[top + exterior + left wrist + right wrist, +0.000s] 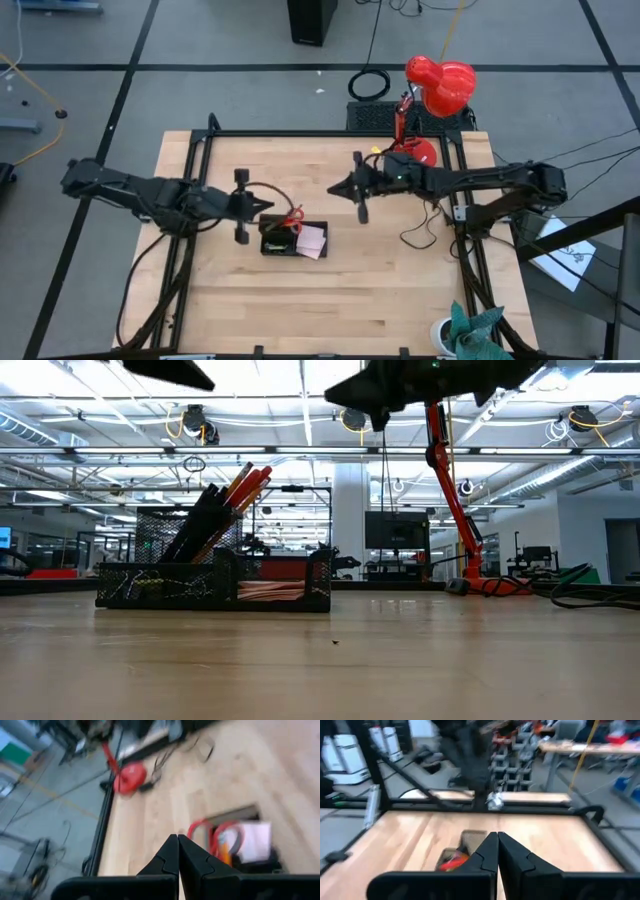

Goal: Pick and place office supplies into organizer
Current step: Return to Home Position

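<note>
The left gripper (177,842) has its fingers (166,860) pressed together with nothing between them; it hangs above the table (400,290) just beside the organizer (268,245). The right gripper (497,842) is closed and empty too, raised over the table's middle, well apart from the organizer. The low view cuts both off at its top edge. Red-handled scissors (292,217), an orange pencil (223,854) and black pens (205,510) lean in the taller compartment; the pink note pad (312,241) lies in the shallow one, half hidden by mesh in the low view
</note>
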### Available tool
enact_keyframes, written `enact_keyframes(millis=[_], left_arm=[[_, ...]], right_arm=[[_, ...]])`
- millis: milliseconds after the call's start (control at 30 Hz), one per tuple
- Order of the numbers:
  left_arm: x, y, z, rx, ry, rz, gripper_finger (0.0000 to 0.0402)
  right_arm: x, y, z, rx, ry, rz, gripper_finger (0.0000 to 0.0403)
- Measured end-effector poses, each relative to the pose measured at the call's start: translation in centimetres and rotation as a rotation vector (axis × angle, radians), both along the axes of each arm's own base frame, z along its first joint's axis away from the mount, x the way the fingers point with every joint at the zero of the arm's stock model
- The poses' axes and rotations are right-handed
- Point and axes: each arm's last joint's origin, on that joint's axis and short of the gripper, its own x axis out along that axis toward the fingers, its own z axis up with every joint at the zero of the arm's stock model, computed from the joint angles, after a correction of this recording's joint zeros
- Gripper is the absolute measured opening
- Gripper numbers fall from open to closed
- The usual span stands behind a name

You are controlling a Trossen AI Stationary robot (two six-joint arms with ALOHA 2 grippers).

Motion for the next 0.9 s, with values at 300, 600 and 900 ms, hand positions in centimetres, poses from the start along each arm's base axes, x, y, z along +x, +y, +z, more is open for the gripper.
enact_keyframes(millis=[300, 600, 900], left_arm=[[-3.0, 1.7, 2.1, -0.104, -0.176, 0.024, 0.0003], [-6.5, 1.8, -2.7, -0.172, -0.562, -0.139, 0.0002], [-7.6, 1.6, -9.5, -0.312, -0.574, -0.159, 0.0001]], right_arm=[[-5.9, -1.1, 3.9, 0.002, -0.039, -0.059, 0.0000], [-12.5, 0.5, -0.1, 0.056, -0.283, -0.053, 0.0000], [-14.8, 1.5, -6.5, 0.134, -0.370, -0.014, 0.0000]])
